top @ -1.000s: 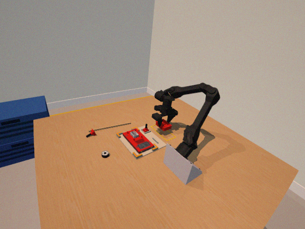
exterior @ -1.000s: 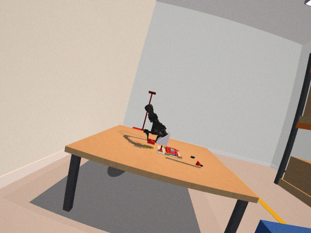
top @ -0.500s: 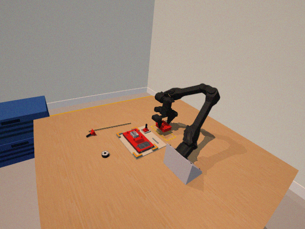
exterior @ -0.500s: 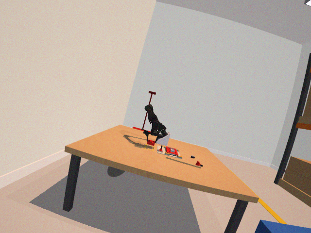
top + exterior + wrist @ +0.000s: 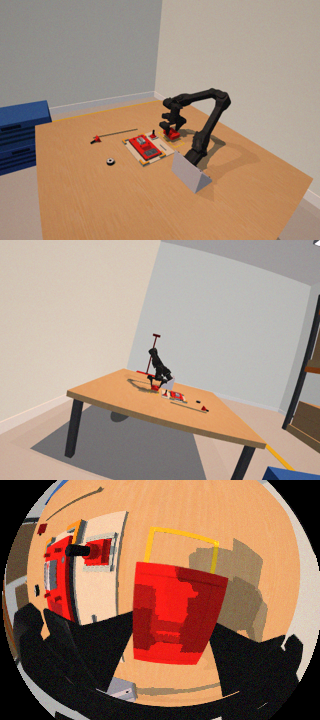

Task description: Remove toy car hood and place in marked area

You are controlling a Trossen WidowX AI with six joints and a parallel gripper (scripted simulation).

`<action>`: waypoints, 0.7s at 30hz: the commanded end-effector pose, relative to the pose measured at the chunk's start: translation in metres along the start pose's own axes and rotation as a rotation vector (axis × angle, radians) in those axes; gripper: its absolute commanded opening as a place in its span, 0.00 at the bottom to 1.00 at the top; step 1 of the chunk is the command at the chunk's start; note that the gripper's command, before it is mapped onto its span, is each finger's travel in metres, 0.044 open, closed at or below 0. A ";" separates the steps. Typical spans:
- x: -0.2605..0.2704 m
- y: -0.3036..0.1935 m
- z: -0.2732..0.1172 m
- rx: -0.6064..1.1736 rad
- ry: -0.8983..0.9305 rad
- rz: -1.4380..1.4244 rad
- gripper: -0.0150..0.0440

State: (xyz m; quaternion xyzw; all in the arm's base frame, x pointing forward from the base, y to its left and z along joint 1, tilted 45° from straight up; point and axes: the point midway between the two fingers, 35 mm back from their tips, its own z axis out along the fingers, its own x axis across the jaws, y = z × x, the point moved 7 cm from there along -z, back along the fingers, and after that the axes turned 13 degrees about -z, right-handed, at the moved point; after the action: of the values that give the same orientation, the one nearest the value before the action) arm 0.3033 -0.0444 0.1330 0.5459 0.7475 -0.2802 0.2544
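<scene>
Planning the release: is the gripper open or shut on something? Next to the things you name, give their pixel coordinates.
Shut on the red hood (image 5: 172, 134) (image 5: 154, 388) (image 5: 172, 615): the wrist view shows it between the fingers of the gripper (image 5: 172, 131) (image 5: 155, 386) (image 5: 174, 622).

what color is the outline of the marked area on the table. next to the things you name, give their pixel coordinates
Yellow (image 5: 180, 145) (image 5: 185, 534); the wrist view shows it best.

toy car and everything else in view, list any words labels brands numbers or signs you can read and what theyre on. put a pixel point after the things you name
There are none to read.
The toy car (image 5: 152, 152) (image 5: 173, 394) (image 5: 62, 587), the hood (image 5: 171, 134) (image 5: 155, 388) (image 5: 172, 607) and the blue drawer unit (image 5: 23, 111) show no lettering.
The yellow outline (image 5: 180, 145) (image 5: 185, 534) is a plain marking without text.
Any print on the black-and-white ring (image 5: 110, 163) would be too small to read.
</scene>
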 end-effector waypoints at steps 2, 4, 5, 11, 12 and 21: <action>0.000 -0.001 0.004 0.003 -0.004 -0.004 0.25; 0.000 -0.001 0.005 0.003 -0.004 -0.004 0.25; 0.000 -0.001 0.005 0.003 -0.004 -0.004 0.25; 0.000 -0.001 0.007 0.003 -0.004 -0.004 0.25; 0.000 -0.001 0.007 0.003 -0.004 -0.004 0.25; 0.000 -0.001 0.012 0.003 -0.004 -0.004 0.25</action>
State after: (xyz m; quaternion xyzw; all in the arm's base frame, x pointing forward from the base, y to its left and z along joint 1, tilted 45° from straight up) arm 0.3031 -0.0514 0.1261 0.5457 0.7472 -0.2815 0.2543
